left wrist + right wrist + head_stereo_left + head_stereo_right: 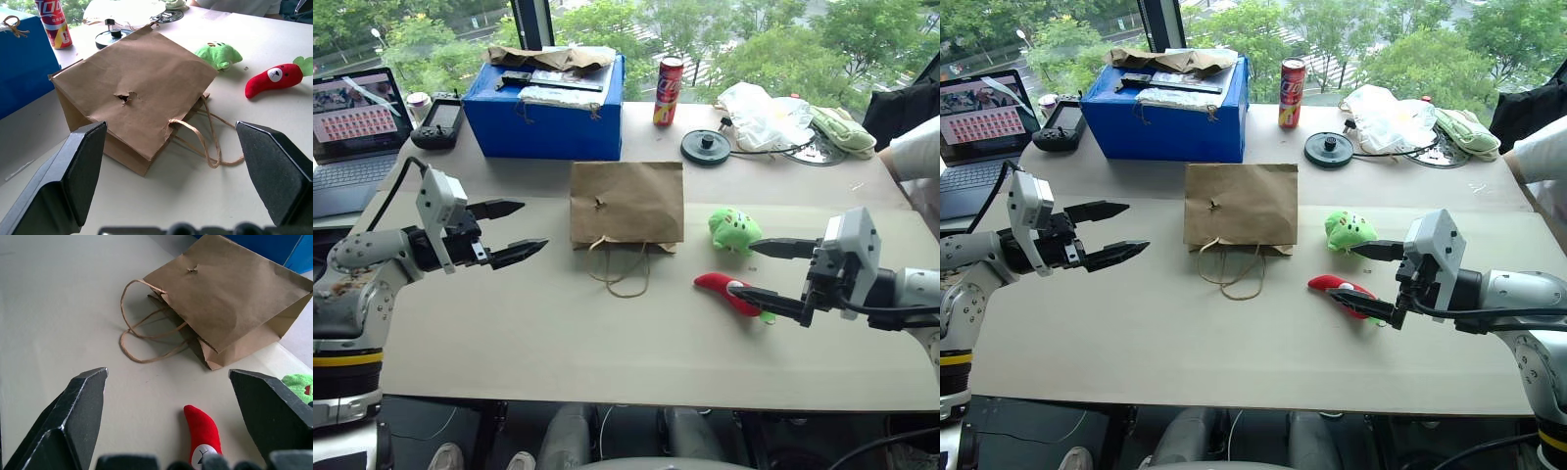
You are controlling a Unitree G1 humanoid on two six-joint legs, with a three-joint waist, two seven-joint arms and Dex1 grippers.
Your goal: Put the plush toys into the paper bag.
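pickup step, judging by the scene: right gripper (pixel 1363 280), fingers spread, hovers over the chili (pixel 1337 290) beside the frog (pixel 1348 231); bag (pixel 1241 206) lies flat mid-table, left gripper (pixel 514 231) spread beside it; next, move the left gripper to the bag.

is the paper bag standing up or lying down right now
Lying down. The paper bag rests flat on its side on the table, its twine handles sprawled on the tabletop toward the robot, mouth nearly closed.

Blue box (pixel 558 117), red can (pixel 668 91), laptop (pixel 352 127), black spool (pixel 707 147) on the table (pixel 509 323)
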